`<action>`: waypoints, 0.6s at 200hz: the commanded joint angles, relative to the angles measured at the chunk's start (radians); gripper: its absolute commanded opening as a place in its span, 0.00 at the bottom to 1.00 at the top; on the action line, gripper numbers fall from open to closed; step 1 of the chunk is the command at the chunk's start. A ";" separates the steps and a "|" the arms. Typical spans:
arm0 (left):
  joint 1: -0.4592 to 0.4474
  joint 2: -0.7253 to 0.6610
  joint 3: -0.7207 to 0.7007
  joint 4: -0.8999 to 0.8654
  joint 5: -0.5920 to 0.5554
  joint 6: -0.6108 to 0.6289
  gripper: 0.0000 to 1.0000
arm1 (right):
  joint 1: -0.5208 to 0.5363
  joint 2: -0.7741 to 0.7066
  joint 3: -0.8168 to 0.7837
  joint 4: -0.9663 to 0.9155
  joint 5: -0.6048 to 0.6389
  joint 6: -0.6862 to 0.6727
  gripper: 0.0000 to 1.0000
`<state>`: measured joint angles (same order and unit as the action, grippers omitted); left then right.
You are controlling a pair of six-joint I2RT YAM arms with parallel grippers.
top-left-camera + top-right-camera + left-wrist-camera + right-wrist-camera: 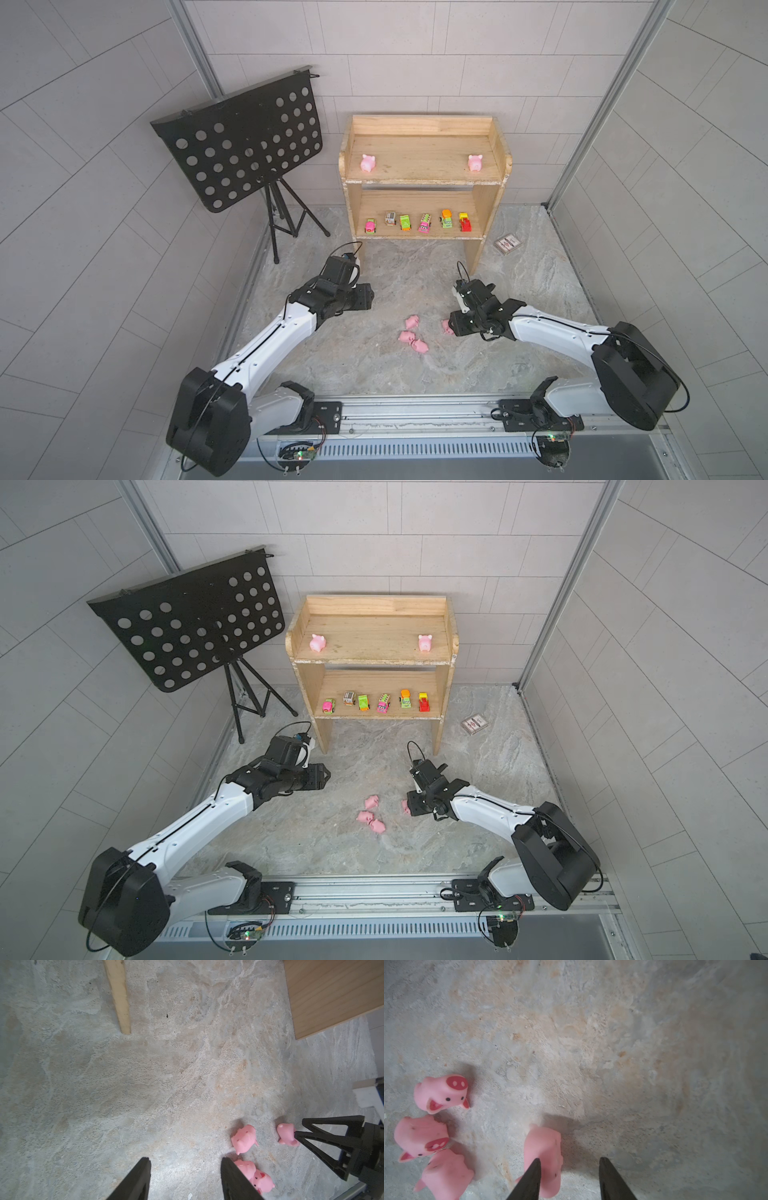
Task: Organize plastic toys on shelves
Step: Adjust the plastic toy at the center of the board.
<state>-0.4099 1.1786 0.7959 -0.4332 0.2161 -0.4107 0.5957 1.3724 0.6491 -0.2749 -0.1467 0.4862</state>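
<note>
Arms reach out over the stone-patterned bench (374,374) as plastic toys are sorted. The right end effector (570,1159) stands partly open and holds nothing. One finger appears to touch a pink pig (544,1147) lying on its side and the other hangs over bare bench, so the pig sits outside the gap. A clean pick would seem to call for a sideways shift until the pig lies between both fingers, then a gentle close on its rounded body. Nearby, the left end effector (185,1159) hangs open and empty. Just beside, three more pigs (406,336) lie tumbled, two of them touching; crowding them risks a knock. Beyond, the shelves (419,145) carry two upright pigs (368,162) at the top board's ends and six toy cars (423,223) in a row below.
</note>
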 commanded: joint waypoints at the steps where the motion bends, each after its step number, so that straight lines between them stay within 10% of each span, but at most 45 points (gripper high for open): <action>1: 0.005 0.003 0.005 -0.011 -0.013 0.012 0.61 | 0.006 0.012 0.012 -0.061 0.093 -0.006 0.47; 49: 0.005 0.004 0.006 -0.012 -0.016 0.013 0.60 | 0.007 -0.047 0.011 -0.132 0.241 0.008 0.47; 120: 0.005 0.005 0.011 -0.015 -0.017 0.012 0.61 | 0.006 -0.127 0.017 -0.119 0.123 -0.006 0.48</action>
<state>-0.4099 1.1786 0.7959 -0.4351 0.2127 -0.4107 0.5999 1.2591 0.6567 -0.3725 0.0311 0.4866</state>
